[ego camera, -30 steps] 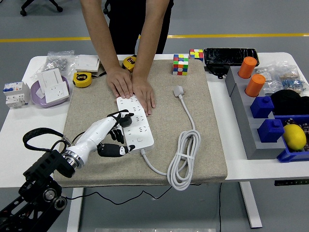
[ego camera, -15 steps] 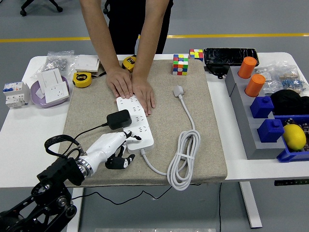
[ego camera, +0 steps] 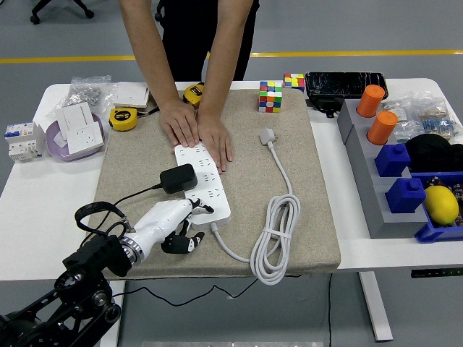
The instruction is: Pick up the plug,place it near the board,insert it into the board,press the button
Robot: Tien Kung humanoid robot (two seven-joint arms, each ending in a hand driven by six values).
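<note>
A white power strip (ego camera: 205,182) lies on the beige mat (ego camera: 145,159). A black plug adapter (ego camera: 178,178) sits on the strip's left side, its black cable (ego camera: 126,195) trailing left. My left hand (ego camera: 181,220) is at the strip's near end, fingers mostly curled, one fingertip (ego camera: 205,209) touching the strip's near corner; it holds nothing. A person's two hands (ego camera: 197,130) press flat on the strip's far end. The strip's white cord (ego camera: 276,238) coils to the right, ending in a white plug (ego camera: 268,135). My right arm is out of view.
Two Rubik's cubes (ego camera: 271,95) and a black case (ego camera: 346,83) stand at the back. A grey rack with orange cylinders (ego camera: 376,112), blue blocks and a lemon (ego camera: 441,204) fills the right side. Tape measures (ego camera: 124,119), sockets in a purple bowl (ego camera: 79,130) sit at the left.
My left hand let go of the black adapter, which now sits on the strip, then drew back toward me to the strip's near end. The person's hands stayed still.
</note>
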